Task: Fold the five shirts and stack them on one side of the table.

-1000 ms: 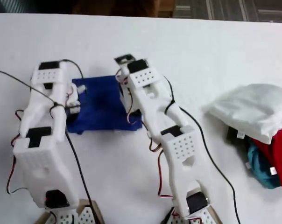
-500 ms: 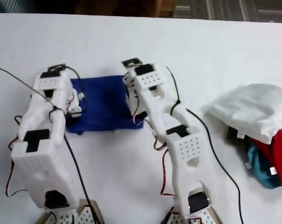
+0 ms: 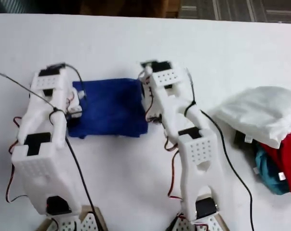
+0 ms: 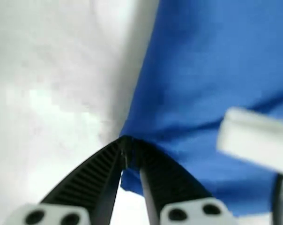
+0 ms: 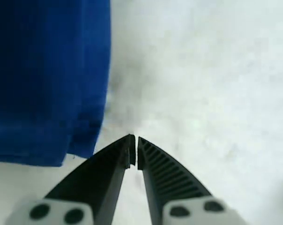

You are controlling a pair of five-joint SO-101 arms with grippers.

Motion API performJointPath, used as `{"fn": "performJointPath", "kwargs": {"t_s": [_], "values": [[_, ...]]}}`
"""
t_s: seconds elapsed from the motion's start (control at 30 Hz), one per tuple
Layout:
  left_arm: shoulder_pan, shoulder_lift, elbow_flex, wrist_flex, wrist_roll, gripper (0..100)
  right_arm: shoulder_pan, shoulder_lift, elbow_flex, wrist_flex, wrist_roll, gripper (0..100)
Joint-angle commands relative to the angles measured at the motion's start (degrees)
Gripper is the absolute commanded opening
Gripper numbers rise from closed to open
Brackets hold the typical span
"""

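Observation:
A folded blue shirt lies flat on the white table between my two arms. My left gripper is at the shirt's left edge. In the left wrist view this gripper is shut, its tips pinching the edge of the blue shirt, and creases run out from the pinch. My right gripper is just off the shirt's right edge. In the right wrist view it is shut on nothing, over bare table beside the blue shirt.
A loose pile of shirts sits at the table's right edge: a white one on top, with a red one and a teal one under it. Cables trail from both arms.
My right arm has moved to the right, off the blue shirt to its right edge. The left arm has shifted slightly left. More of the shirt now shows, lying flat.

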Motion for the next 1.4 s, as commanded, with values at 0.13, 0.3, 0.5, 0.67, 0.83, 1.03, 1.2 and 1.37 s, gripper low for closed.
{"fn": "performJointPath", "kwargs": {"t_s": [0.13, 0.3, 0.5, 0.67, 0.83, 1.03, 1.2, 1.37], "values": [[1.4, -1.6, -19.9, 10.2, 0.2, 4, 0.0, -8.0, -8.2, -2.3, -0.4, 1.9], [0.5, 3.5, -26.1, 0.5, 2.9, 4, -1.4, -7.0, -8.3, -14.5, -0.4, 1.9], [1.8, 15.1, -34.8, -3.4, 4.6, 4, -3.6, 0.0, -10.5, -29.6, -0.3, 1.8], [1.4, 24.1, -44.6, -3.2, 4.6, 4, -4.2, 8.2, -16.4, -31.4, -0.4, 1.8], [1.4, 30.8, -51.6, -3.1, 4.6, 4, -2.5, 16.7, -25.1, -29.1, -0.4, 1.8], [0.2, 36.5, -57.1, -3.2, 4.6, 4, -1.5, 23.2, -37.3, -25.1, -0.4, 1.8], [-1.8, 39.1, -61.1, -3.1, 4.6, 4, -1.1, 25.6, -41.8, -24.9, -0.1, 1.8], [-2.4, 38.3, -66.8, 2.6, 4.3, 4, -1.1, 25.1, -42.8, -22.5, -0.1, 1.8]]}}
